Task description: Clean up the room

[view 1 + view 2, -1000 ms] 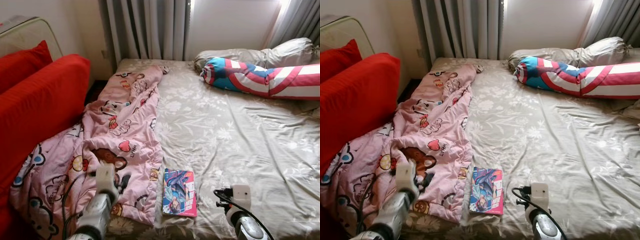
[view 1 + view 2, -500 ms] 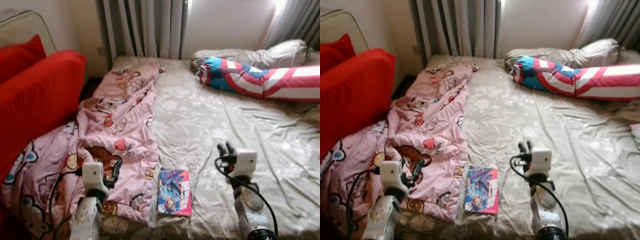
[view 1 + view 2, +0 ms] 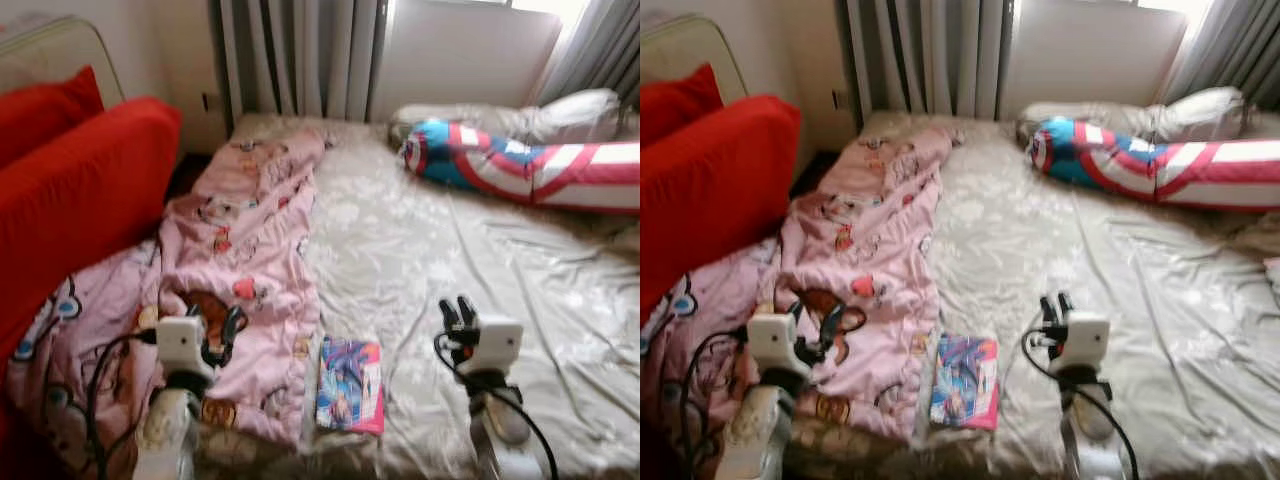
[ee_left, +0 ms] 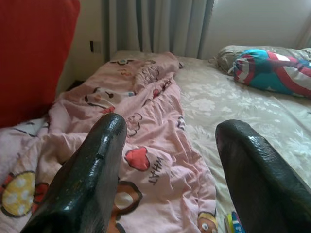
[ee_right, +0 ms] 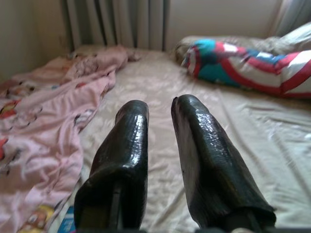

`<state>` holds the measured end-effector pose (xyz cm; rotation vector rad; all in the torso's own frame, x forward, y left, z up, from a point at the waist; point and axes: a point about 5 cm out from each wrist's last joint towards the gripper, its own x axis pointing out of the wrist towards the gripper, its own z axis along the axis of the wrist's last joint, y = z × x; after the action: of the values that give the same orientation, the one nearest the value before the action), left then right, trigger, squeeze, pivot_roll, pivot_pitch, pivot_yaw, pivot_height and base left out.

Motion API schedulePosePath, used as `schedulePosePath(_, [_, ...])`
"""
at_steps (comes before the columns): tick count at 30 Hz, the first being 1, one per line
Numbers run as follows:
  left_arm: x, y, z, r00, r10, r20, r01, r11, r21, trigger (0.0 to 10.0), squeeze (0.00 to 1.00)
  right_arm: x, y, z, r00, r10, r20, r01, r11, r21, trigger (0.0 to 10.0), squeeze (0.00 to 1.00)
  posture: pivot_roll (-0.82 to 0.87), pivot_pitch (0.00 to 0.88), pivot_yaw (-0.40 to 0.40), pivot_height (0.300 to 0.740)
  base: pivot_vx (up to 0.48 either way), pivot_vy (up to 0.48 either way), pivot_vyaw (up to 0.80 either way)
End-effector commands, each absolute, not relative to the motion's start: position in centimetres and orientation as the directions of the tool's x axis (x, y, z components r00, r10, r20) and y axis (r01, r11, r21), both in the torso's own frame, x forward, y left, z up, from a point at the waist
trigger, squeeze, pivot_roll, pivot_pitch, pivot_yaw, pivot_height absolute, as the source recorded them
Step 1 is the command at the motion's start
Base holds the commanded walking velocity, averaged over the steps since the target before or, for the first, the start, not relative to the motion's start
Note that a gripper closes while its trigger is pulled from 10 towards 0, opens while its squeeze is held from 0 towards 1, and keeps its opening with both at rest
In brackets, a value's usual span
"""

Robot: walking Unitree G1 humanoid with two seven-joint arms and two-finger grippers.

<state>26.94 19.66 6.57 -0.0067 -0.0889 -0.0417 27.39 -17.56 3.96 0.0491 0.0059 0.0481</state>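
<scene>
- Hands hovered well above the near edge of the bed (image 3: pixel 470 250), both holding nothing.
- Left hand (image 3: pixel 230 328) was released, its two black fingers (image 4: pixel 92 179) spread wide, above the pink cartoon blanket (image 3: pixel 250 250) that ran away from it toward the curtains (image 3: pixel 300 55).
- Right hand (image 3: pixel 1056 305) had its fingers (image 5: pixel 124 150) drawn close with a narrow gap between them, gripping nothing, above the bare floral sheet.
- Between the two hands, a colourful book (image 3: pixel 350 385) lay flat on the sheet, its edge just beside the blanket's hem.
- Far ahead of the right hand, a long red, white and blue bolster (image 3: pixel 520 165) lay across the head of the bed against grey pillows (image 3: pixel 570 110).
- Beyond the left hand's outer side stood big red cushions (image 3: pixel 70 190).
</scene>
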Motion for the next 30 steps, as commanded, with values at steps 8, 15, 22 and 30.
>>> schedulePosePath(8, [26.8, 18.5, 6.5, 0.997, -0.066, 0.049, 0.067, 0.997, -0.037, 10.0, 0.0, 27.3, -17.8, 4.4, 0.998, 0.053, -0.023, -0.053, 0.998, 0.025, 10.0, 0.0, -0.08, 0.029, -0.049, 0.69, 0.0, 0.0, 0.0])
schedulePosePath(15, [27.2, 18.4, 6.8, 0.996, -0.08, 0.041, 0.082, 0.996, -0.037, 10.0, 0.0, 27.2, -17.6, 4.7, 0.998, 0.07, -0.006, -0.069, 0.997, 0.036, 10.0, 0.0, -0.09, 0.045, -0.049, 0.69, 0.0, 0.0, 0.0])
schedulePosePath(22, [27.1, 18.1, 7.1, 0.995, -0.091, 0.043, 0.092, 0.995, -0.037, 10.0, 0.0, 27.0, -16.7, 4.0, 0.989, 0.132, -0.07, -0.131, 0.991, 0.018, 10.0, 0.0, -0.09, 0.066, -0.055, 0.69, 0.0, 0.0, 0.0])
schedulePosePath(30, [26.8, 17.9, 7.3, 0.995, -0.098, 0.036, 0.099, 0.994, -0.042, 10.0, 0.0, 27.0, -15.8, 4.2, 0.978, 0.198, -0.066, -0.197, 0.98, 0.022, 10.0, 0.0, -0.09, 0.073, -0.055, 0.66, 0.0, 0.0, 0.0])
